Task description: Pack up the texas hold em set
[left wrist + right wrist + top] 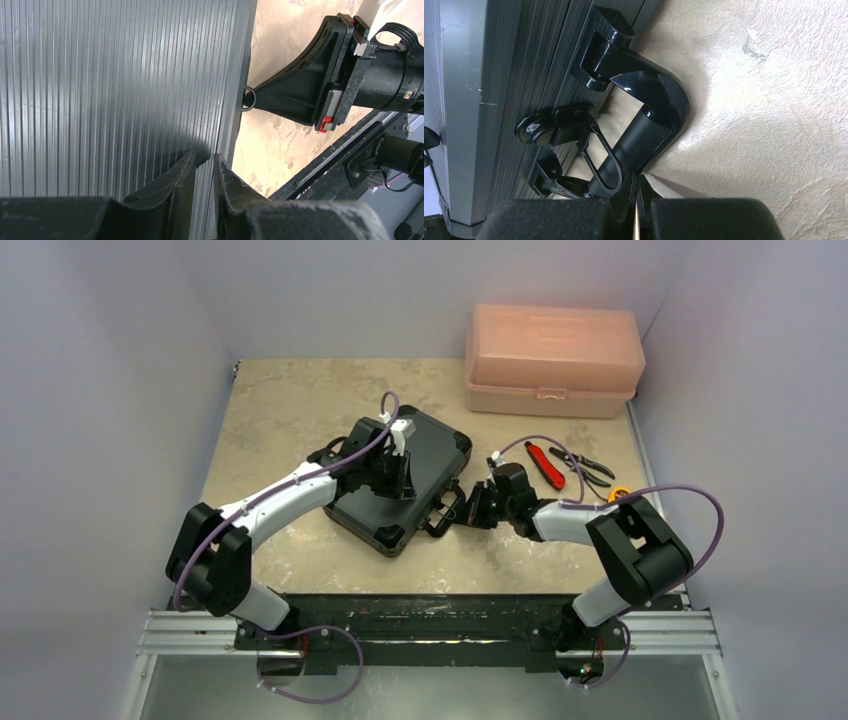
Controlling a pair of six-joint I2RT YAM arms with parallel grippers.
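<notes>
The left end effector (204, 172), barely apart, rested on the case (110, 90). The right end effector (635, 192), seemingly together, was at the handle's (649, 115) outer side by the wire loop, clear only from its wrist.

White arm links (285, 498), black joints (215, 560), looping purple cables (690, 488), matte black pincer fingers (175, 185)

This looks like a robotics lab, set up as a small test cell. Plain pale walls (120, 360) box in a stone-patterned table (290, 400) on three sides, with nothing homely on them. Along the near edge runs a bare aluminium rail (430, 632), and two robot arms are bolted to it, the left arm (280, 502) and the right arm (640, 540), with purple cables (320, 685) looping loose. A pink plastic toolbox (553, 360) sits at the back, with a red utility knife and black-handled pliers (588, 468) nearby.
</notes>
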